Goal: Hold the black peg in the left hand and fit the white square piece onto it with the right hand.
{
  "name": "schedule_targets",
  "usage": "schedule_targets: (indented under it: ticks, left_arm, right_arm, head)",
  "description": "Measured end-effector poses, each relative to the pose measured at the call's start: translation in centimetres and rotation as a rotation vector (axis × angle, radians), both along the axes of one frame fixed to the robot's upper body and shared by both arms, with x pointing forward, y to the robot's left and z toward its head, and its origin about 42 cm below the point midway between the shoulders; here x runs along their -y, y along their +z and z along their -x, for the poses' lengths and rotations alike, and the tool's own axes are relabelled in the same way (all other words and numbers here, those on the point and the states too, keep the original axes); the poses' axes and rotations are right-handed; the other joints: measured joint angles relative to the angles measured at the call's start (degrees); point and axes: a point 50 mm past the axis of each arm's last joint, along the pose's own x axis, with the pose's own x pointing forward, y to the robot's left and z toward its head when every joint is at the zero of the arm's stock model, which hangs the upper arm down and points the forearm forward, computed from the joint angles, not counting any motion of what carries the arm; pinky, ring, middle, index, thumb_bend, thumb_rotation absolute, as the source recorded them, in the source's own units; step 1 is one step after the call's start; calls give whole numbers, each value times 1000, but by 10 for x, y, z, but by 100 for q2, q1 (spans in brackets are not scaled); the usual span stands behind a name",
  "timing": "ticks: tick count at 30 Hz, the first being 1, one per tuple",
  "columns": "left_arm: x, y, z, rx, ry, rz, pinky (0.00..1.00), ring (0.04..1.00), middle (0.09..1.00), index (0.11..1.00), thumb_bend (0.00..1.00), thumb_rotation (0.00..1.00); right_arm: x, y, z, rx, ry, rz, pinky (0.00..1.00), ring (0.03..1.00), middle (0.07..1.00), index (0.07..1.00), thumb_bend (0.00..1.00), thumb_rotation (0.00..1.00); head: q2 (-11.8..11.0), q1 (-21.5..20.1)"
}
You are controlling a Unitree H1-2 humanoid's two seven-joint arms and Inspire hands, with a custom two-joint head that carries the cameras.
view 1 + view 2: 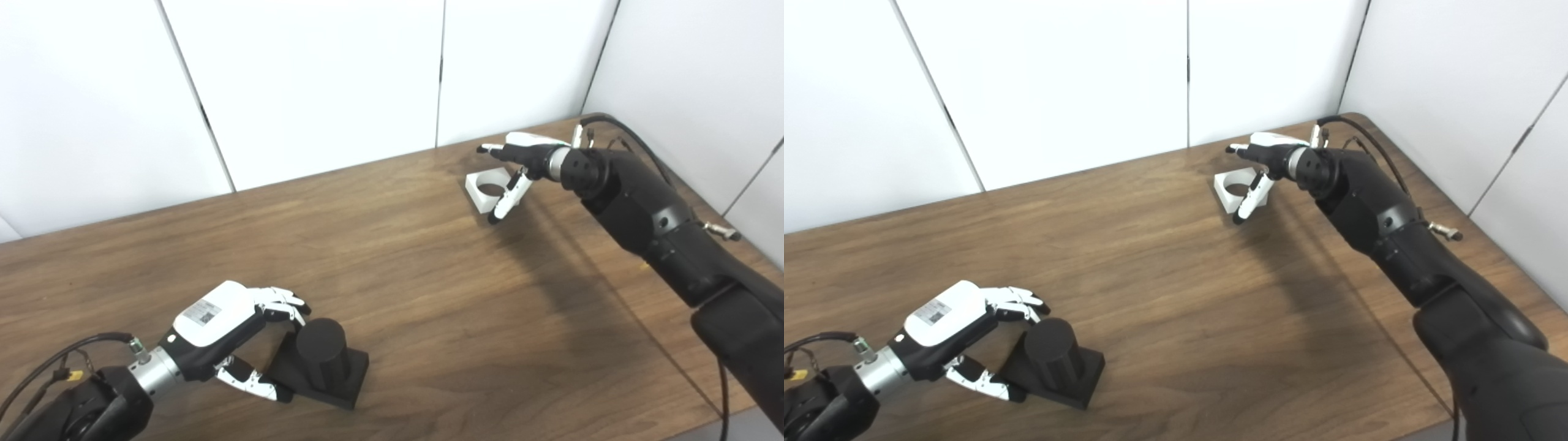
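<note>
The black peg (321,352), a short cylinder on a square black base, stands on the wooden table (392,245) at the front left. My left hand (220,321) is part closed beside it, with the fingers (285,303) reaching to the peg's far left side and the thumb at the base's near left corner. The white square piece (482,204) with a round hole lies flat at the far right. My right hand (527,156) is open just over it, fingers spread above its far side and thumb hanging down in front of it.
White wall panels (306,92) close off the table's far and right sides. The table's right corner (1356,116) is just behind my right hand. Cables run along both forearms.
</note>
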Motion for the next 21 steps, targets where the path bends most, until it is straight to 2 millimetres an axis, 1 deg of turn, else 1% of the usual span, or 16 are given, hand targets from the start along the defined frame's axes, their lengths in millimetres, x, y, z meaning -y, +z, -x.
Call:
schedule_targets:
  ticks: [5, 11, 13, 16, 21]
  left_arm:
    - [-1, 0, 3, 0, 5, 3, 681, 818, 781, 488, 524, 55]
    - [-2, 0, 4, -6, 9, 0, 683, 821, 784, 489, 524, 55]
    - [-2, 1, 3, -6, 10, 1, 679, 820, 783, 488, 524, 55]
    - [-2, 1, 3, -6, 12, 2, 675, 821, 785, 489, 524, 55]
    - [-2, 1, 3, -5, 13, 0, 668, 820, 783, 488, 524, 55]
  right_arm:
    - [-1, 0, -7, -6, 15, 17, 774, 938, 974, 938, 807, 171]
    - [-1, 0, -15, -15, 32, 55, 782, 936, 955, 856, 785, 156]
    - [-2, -1, -16, -12, 35, 61, 770, 926, 953, 843, 782, 155]
    - [-2, -3, -16, -8, 40, 66, 779, 925, 949, 826, 777, 160]
    - [-1, -5, -17, 1, 41, 67, 776, 917, 931, 762, 759, 143]
  head:
    - [44, 26]
    - [44, 18]
    - [44, 44]
    - [44, 70]
    - [62, 79]
